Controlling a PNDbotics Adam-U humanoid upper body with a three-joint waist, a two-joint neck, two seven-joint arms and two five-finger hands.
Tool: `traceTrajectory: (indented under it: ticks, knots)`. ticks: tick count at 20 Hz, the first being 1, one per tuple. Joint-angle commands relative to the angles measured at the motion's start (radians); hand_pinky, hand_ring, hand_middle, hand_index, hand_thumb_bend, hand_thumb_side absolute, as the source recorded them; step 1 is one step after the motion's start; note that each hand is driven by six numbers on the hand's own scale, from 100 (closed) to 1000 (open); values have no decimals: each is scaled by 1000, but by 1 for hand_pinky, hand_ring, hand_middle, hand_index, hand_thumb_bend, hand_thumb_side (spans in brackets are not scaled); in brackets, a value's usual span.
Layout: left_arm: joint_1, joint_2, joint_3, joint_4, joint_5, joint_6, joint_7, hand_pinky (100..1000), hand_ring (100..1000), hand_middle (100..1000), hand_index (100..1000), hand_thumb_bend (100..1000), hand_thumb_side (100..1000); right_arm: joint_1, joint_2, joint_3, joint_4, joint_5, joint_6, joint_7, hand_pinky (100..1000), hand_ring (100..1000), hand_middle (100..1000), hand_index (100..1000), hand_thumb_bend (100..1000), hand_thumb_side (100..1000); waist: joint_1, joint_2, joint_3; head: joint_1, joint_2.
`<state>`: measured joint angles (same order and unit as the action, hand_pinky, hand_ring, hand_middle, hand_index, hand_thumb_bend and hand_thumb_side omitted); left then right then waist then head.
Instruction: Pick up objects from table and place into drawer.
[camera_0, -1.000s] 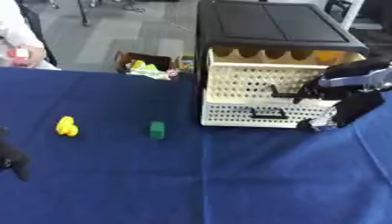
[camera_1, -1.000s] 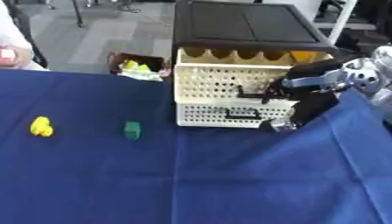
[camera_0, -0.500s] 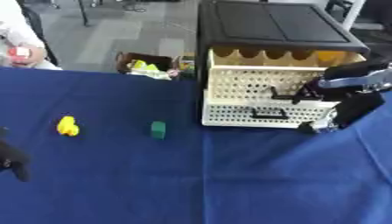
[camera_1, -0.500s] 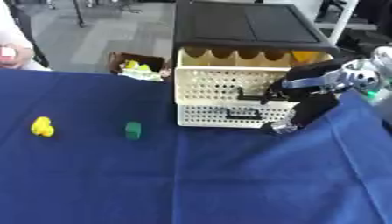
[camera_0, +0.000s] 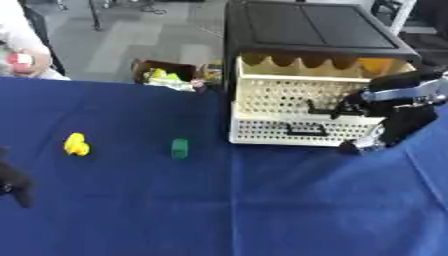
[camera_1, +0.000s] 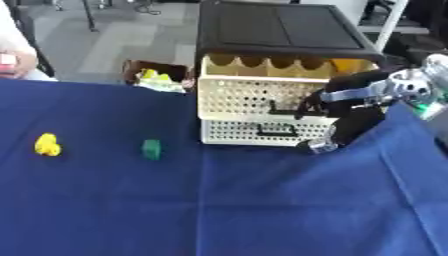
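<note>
Two blocks, yellow (camera_0: 76, 144) and green (camera_0: 179, 148), left of frame; right hand (camera_0: 388, 117) far right by the drawers.

Right arm in from the right edge, forearm slanting down; right hand (camera_0: 378, 102) raised at mid-height, dark fingers (camera_0: 346, 104) reaching leftward, curl impossible to judge; lowest tip of that arm near the blue surface; left hand (camera_0: 16, 181) low at the left edge, only dark fingers visible.
</note>
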<state>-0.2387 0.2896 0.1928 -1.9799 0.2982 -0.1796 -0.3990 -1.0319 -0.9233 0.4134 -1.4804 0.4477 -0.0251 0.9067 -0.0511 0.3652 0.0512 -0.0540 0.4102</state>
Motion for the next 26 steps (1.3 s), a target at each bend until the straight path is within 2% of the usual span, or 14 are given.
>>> traceTrajectory:
  ticks: [1,7,12,26]
  knots:
    - [-6,12,2,-20,-4,3,0,435,581,519,799,100,830,-14,-32,-13,-35,5,0,0,276,100,100,912,450,755,3,-21,-1,1,-8]
    - [-6,11,1,-20,-5,3,0,435,581,519,798,100,829,-16,-40,-18,-51,29,1,-5,293,100,100,902,471,751,4,-21,-1,0,-4]
    - [-5,11,0,-20,-3,6,-2,436,582,519,797,100,828,-44,-30,-3,-61,102,-35,-14,292,100,100,887,484,755,2,-27,3,1,1]
    - [1,16,2,-20,-11,15,-1,435,583,518,797,100,839,-133,28,54,66,199,-110,-18,283,100,100,880,519,760,-9,-31,-8,-1,2]
